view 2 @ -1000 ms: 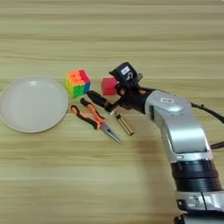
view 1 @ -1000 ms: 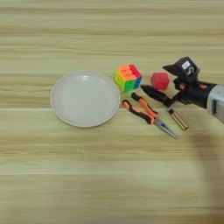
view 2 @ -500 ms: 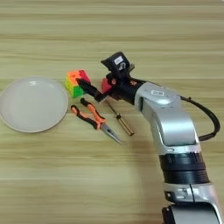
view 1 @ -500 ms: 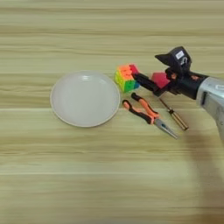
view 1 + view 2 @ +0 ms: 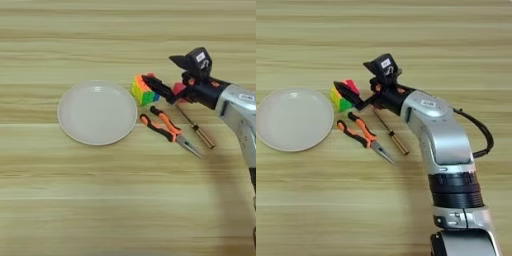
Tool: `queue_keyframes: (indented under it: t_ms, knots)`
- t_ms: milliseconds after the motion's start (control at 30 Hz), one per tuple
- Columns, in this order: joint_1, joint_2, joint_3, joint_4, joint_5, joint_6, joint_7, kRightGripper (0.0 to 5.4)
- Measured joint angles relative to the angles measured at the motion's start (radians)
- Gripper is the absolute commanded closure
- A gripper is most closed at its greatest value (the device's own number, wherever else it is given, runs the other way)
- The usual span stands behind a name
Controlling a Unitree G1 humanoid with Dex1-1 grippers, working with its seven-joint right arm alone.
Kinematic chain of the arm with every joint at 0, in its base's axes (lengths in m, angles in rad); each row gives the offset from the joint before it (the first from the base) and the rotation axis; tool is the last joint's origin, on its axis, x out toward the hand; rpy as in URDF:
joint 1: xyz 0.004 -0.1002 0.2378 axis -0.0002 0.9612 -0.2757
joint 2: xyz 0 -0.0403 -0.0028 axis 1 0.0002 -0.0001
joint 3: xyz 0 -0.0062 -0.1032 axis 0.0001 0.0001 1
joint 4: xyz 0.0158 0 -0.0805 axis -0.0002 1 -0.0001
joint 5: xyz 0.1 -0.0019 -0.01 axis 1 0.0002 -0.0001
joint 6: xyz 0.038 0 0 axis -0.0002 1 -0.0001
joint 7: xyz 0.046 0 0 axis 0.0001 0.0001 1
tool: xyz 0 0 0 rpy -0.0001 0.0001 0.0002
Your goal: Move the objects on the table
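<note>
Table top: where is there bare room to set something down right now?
Bare wood spans the table nearer than the plate and pliers, plus the far strip beyond the puzzle cube. Crowded: the end effector at the puzzle cube, with the red cube and screwdriver.

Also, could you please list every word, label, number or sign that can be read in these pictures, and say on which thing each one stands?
No text can be read.
Small white label on the black box above the right gripper: there are marks on it, but too small to read.
Pliers, screwdriver, puzzle cube, plate and table: no writing visible.
</note>
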Motion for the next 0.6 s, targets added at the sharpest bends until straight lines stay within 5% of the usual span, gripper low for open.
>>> queue_keyframes:
  t_ms: [600]
  knots:
    - [0.001,-0.033,-0.032,-0.056,0.029,0.053,0.002,0.04]
